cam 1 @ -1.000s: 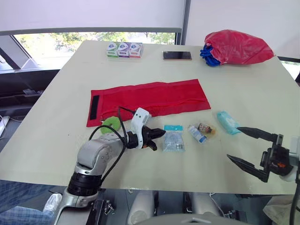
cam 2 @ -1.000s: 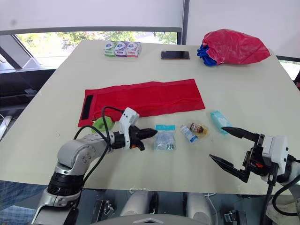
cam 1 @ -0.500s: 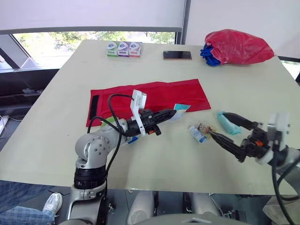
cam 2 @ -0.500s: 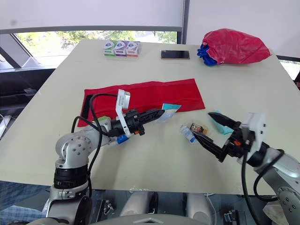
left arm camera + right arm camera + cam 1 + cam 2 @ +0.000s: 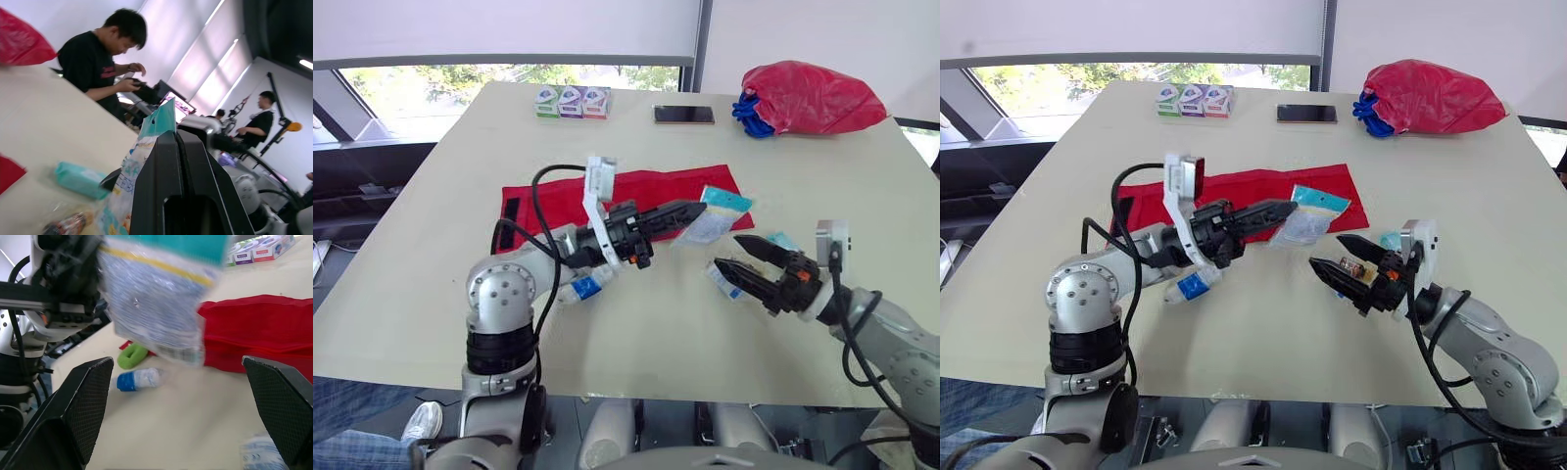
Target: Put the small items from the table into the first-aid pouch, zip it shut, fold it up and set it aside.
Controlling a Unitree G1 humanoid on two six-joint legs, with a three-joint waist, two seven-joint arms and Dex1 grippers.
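The red pouch point(image 5: 607, 196) lies flat and unfolded in the middle of the table point(image 5: 440, 206). My left gripper point(image 5: 697, 209) is shut on a clear packet with a teal top point(image 5: 715, 213), holding it in the air over the pouch's right end. My right gripper point(image 5: 726, 251) stands open just right of and below the packet, its fingers point(image 5: 83, 411) on either side of it in the right wrist view. A blue-and-white bottle point(image 5: 579, 287) lies by my left arm, with a green ring point(image 5: 133, 354) near it. A brown vial point(image 5: 1351, 265) and a teal wipe pack point(image 5: 1389, 238) lie behind my right gripper.
At the table's far side lie three small boxes point(image 5: 573, 102), a phone point(image 5: 683, 116) and a red drawstring bag point(image 5: 808, 98). A person in a black shirt point(image 5: 95, 63) stands beyond the table in the left wrist view.
My left gripper has carried the packet up and to the right, over the pouch's right end. My right gripper has swung left toward the packet. The bottle now shows beside my left arm.
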